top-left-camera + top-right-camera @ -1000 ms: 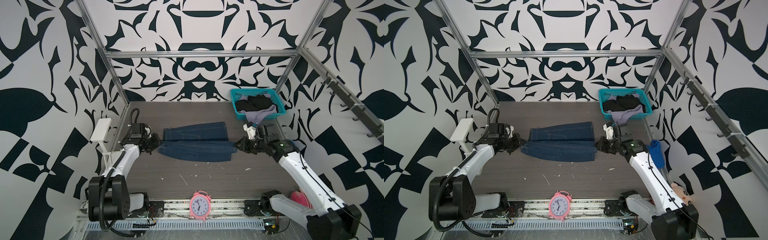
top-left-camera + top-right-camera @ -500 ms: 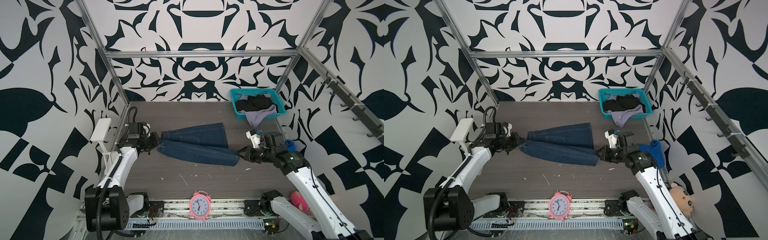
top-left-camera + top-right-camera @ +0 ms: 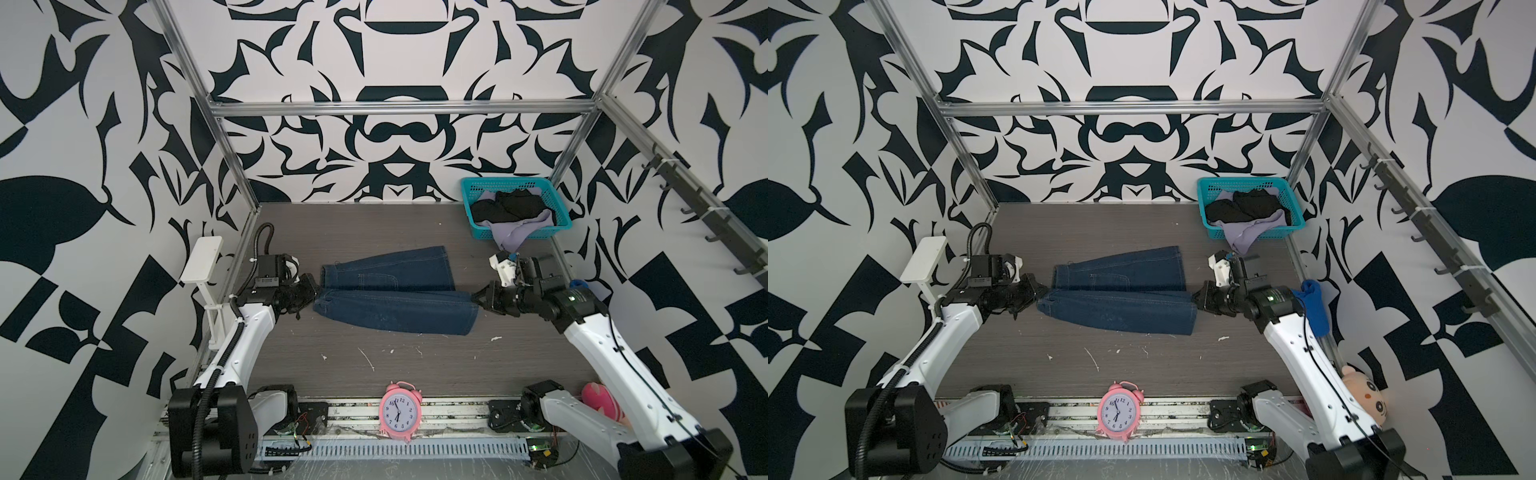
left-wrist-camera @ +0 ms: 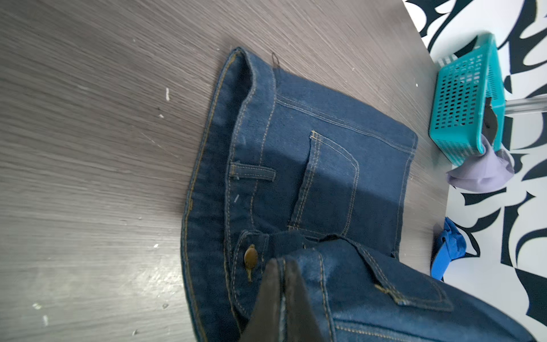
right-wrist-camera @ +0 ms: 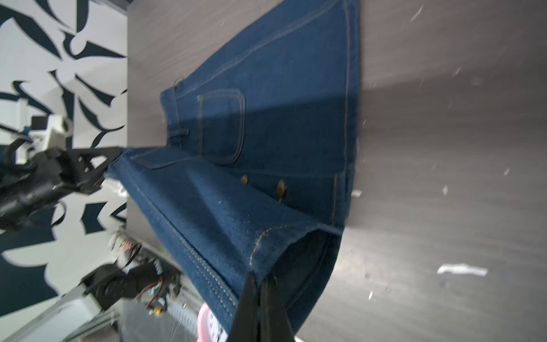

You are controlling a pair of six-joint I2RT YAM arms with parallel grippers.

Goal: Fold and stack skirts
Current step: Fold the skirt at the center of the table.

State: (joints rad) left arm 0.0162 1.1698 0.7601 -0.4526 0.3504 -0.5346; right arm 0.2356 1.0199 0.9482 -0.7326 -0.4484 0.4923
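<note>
The dark blue denim skirt (image 3: 395, 291) (image 3: 1121, 299) lies stretched across the table's middle, its near half raised and pulled over the far half. My left gripper (image 3: 312, 292) (image 4: 283, 263) is shut on the waistband corner beside the brass button. My right gripper (image 3: 475, 298) (image 5: 260, 278) is shut on the hem corner at the opposite end. The black skirt (image 3: 505, 206) (image 3: 1241, 208) lies bunched in the teal basket (image 3: 559, 212), and the lavender skirt (image 3: 513, 235) (image 3: 1244, 237) hangs over the basket's front rim.
A pink alarm clock (image 3: 399, 411) stands at the table's front edge. A bright blue cloth (image 3: 1314, 305) hangs by the right wall behind the right arm. A pink plush toy (image 3: 1368, 395) sits at the front right. White scraps dot the table in front of the denim.
Both grippers, still shut on the denim skirt, have carried its lifted edge slightly toward the front of the table.
</note>
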